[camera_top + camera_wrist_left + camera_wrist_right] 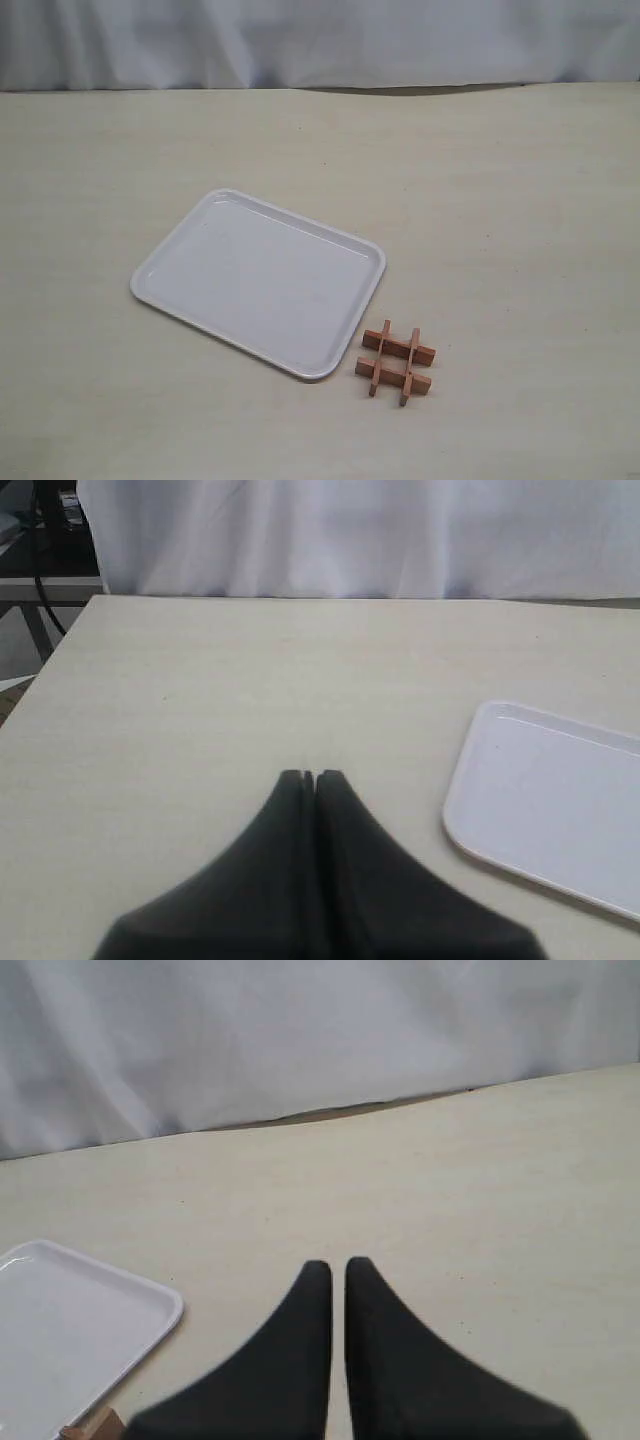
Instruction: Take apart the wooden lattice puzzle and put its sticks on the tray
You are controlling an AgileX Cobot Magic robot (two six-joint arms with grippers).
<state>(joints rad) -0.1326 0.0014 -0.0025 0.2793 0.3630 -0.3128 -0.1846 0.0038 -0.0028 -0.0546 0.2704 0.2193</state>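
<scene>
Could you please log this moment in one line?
lattice puzzle: assembled, beside tray | tray: empty | left gripper: shut | right gripper: shut

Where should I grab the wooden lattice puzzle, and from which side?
Probably a protruding stick end of the wooden lattice puzzle, on the side away from the tray, from above: it lies flat, ends jut out, and the tray crowds the other side.

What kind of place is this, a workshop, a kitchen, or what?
Probably a robot test bench in a lab: a pale table backed by a white curtain, with just a tray and a small wooden puzzle laid out on it.
</scene>
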